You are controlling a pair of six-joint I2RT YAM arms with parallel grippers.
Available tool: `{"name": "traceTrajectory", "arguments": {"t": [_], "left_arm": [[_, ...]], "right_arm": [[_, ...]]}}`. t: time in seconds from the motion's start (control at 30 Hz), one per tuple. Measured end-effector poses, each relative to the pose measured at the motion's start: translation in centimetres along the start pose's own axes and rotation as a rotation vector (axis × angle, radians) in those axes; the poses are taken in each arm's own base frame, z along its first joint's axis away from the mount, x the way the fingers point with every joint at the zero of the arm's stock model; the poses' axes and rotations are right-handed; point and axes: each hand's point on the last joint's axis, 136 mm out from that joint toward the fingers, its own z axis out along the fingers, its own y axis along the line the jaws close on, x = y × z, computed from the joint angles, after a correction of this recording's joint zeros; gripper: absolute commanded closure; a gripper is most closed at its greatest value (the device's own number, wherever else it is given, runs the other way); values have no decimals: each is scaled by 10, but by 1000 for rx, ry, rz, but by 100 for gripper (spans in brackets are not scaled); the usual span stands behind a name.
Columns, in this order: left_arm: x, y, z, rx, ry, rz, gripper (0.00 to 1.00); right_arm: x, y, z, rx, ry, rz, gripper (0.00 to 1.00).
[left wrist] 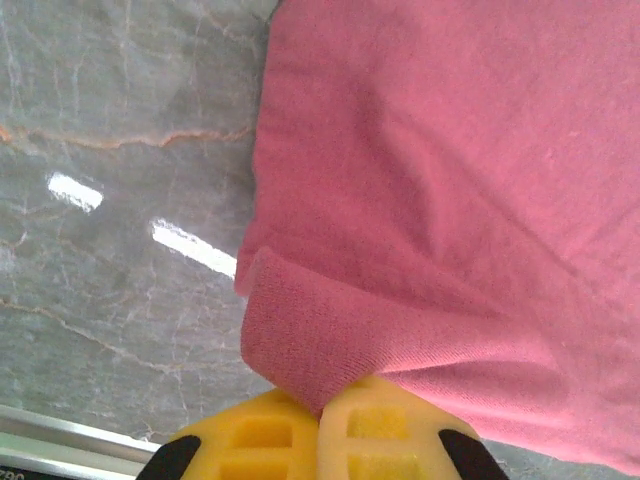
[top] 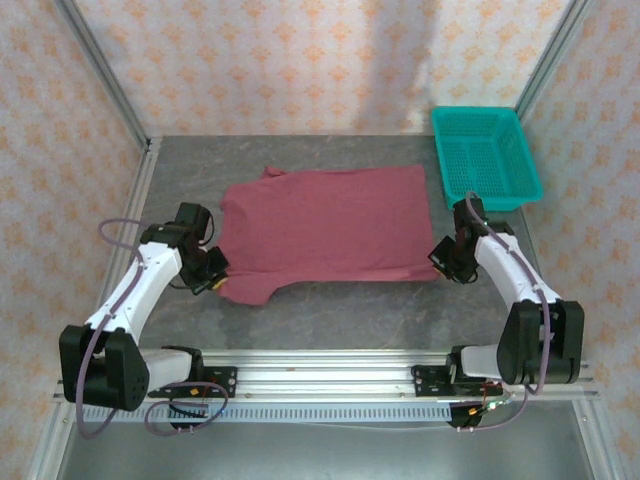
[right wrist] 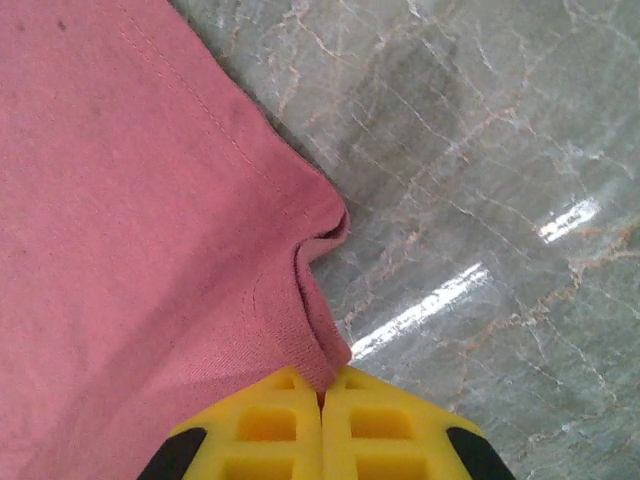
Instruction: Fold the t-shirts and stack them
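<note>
Low on t-shirt (top: 330, 220) — left gripper (left wrist: 320, 408), right gripper (right wrist: 322, 388) pinching.

A maroon cotton t-shirt (top: 325, 222) lies spread on the grey marbled tabletop (top: 350, 315), a teal plastic mesh basket (top: 485, 155) beside its far-right corner.

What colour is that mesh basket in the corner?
The basket is teal, clearest in the top external view.
</note>
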Motion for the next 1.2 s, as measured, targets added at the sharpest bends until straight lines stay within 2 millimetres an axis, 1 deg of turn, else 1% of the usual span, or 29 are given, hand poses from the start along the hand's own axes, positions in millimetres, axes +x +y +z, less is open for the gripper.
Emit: {"name": "traceTrajectory", "arguments": {"t": [0.2, 0.33, 0.53, 0.83, 0.97, 1.2], "left_arm": [[-18, -9, 1, -3, 4, 25, 100], [-26, -12, 4, -10, 12, 42, 100], [-37, -14, 12, -23, 29, 57, 100], [-53, -24, 25, -46, 59, 110, 100], [-62, -30, 29, -51, 65, 128, 100], [-75, -37, 42, -73, 85, 152, 100]], "right_arm": [[-16, 14, 4, 5, 5, -29, 100], [-25, 22, 6, 8, 4, -48, 100], [-32, 27, 14, 22, 20, -76, 100], [-42, 35, 26, 52, 26, -112, 100], [-51, 43, 28, 60, 14, -127, 100], [-63, 54, 40, 94, 8, -156, 100]]}}
